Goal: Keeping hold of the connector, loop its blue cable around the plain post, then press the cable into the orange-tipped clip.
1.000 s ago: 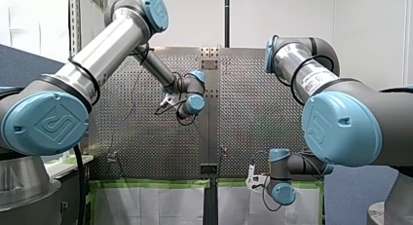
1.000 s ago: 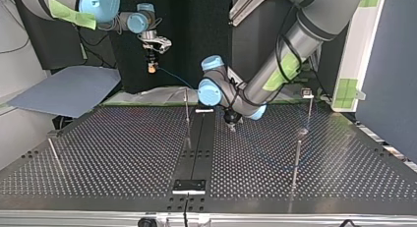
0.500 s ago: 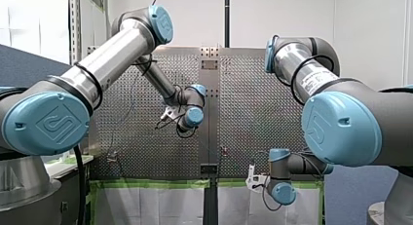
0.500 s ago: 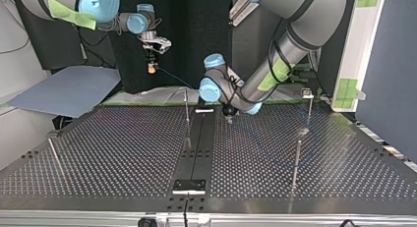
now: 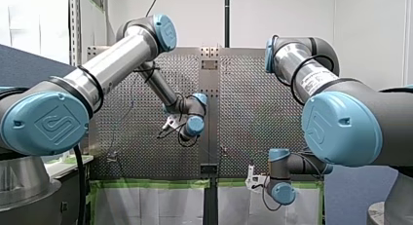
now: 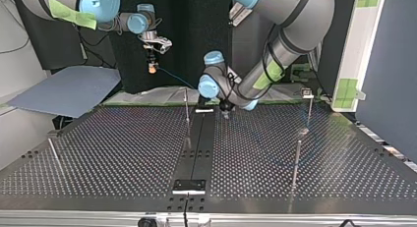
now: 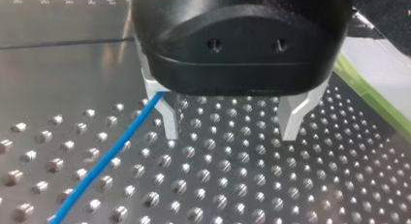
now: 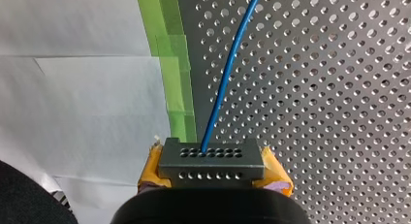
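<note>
A grey connector sits between yellow pads, with my right gripper shut on it. From it the blue cable runs out over the perforated plate. In the top view that right gripper hangs above and behind the table's far edge, and the cable slopes down toward a thin post. My left gripper hovers low over the plate with its metal fingers open and nothing between them. The blue cable passes just outside one finger. In the top view my left gripper is near the table's far edge.
More thin posts stand on the plate: one at the top view's right, one behind it topped by a small clip, one at the left. A dark centre strip splits the table. Green tape marks the plate's edge.
My left arm has drawn its open gripper toward the table's far edge in the top view, downward in the front view. My right arm and the connector have stayed still.
</note>
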`<state>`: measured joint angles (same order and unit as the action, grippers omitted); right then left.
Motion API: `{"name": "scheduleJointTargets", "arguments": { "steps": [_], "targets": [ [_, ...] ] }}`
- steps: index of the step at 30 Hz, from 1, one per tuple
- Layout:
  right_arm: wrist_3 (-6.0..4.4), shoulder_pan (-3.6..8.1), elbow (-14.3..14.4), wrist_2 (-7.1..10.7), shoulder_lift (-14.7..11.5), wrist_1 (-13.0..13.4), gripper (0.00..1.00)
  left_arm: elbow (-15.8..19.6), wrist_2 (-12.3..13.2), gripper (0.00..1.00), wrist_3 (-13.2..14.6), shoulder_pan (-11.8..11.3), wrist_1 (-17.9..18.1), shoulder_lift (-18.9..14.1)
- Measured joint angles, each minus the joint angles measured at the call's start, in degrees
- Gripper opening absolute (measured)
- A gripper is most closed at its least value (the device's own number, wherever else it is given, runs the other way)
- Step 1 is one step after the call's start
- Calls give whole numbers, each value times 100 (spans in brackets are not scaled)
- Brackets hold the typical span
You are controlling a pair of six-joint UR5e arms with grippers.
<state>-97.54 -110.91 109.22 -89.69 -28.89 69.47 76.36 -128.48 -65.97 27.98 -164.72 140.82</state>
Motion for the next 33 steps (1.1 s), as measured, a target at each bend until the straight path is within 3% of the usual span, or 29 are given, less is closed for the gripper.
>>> {"name": "scheduleJointTargets", "arguments": {
  "steps": [16, 27, 33],
  "targets": [
    [27, -13, 0, 47, 0, 11, 0, 46, 347, 98, -514, 54, 17, 467],
    [80, -16, 0, 47, 0, -2, 0, 158, 782, 98, -1157, 107, 314, 555],
    [84, -19, 0, 91, 0, 19, 0, 182, 955, 98, -1348, 120, 351, 726]
  ]
}}
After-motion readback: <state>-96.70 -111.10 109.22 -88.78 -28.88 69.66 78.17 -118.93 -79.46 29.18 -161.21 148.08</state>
